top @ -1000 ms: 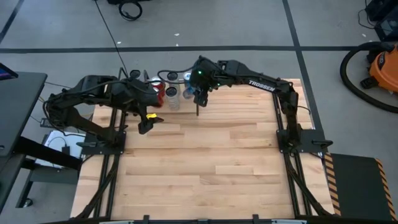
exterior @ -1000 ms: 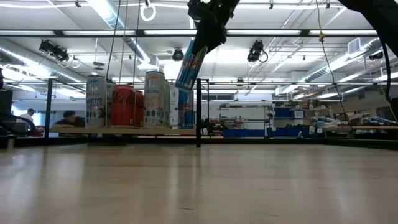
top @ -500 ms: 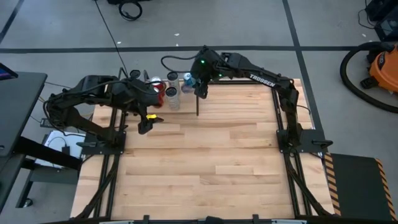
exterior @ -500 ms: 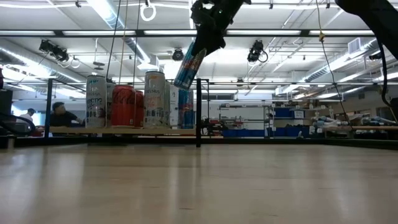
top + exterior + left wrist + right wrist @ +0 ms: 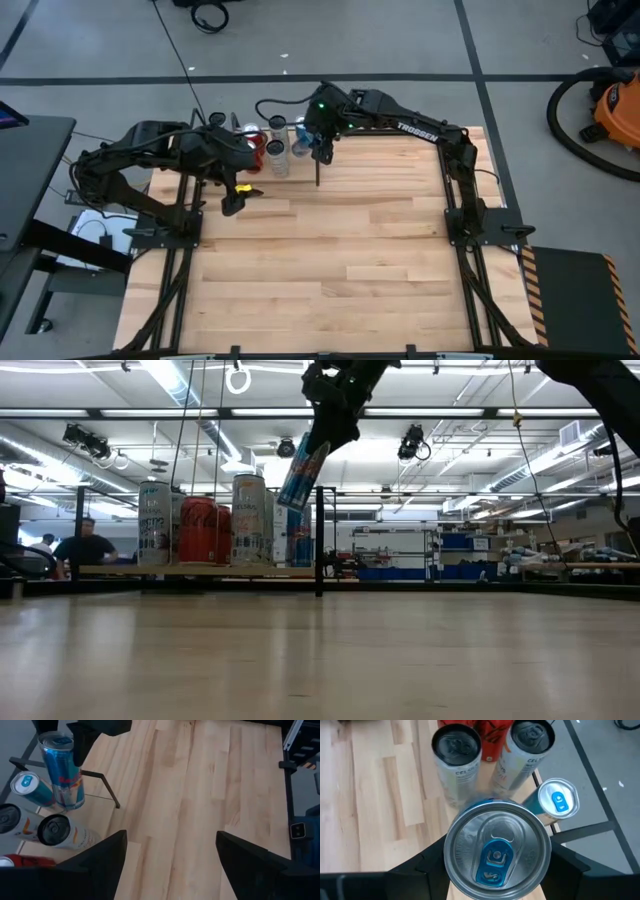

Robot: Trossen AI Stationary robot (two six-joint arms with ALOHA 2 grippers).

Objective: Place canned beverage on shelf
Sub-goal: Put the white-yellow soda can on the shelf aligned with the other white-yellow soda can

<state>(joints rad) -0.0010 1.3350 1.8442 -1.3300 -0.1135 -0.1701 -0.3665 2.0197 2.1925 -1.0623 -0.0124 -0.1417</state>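
While the right claw holds the blue can clamped and tilted above the shelf, upper centre of frame, release remains, seemingly beside seven shelved cans; left claw apart, idle.

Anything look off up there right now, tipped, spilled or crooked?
Only the blue can in the right claw: it hangs tilted above the shelf, not upright. The cans standing on the shelf look upright, nothing spilled. The left claw waits open.

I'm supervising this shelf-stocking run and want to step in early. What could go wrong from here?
The right gripper holds the blue can tilted in the air above the shelf; set down at that slant, it might tip over. The slot is tight: a blue-topped can and two white cans crowd it, so lowering could knock them.
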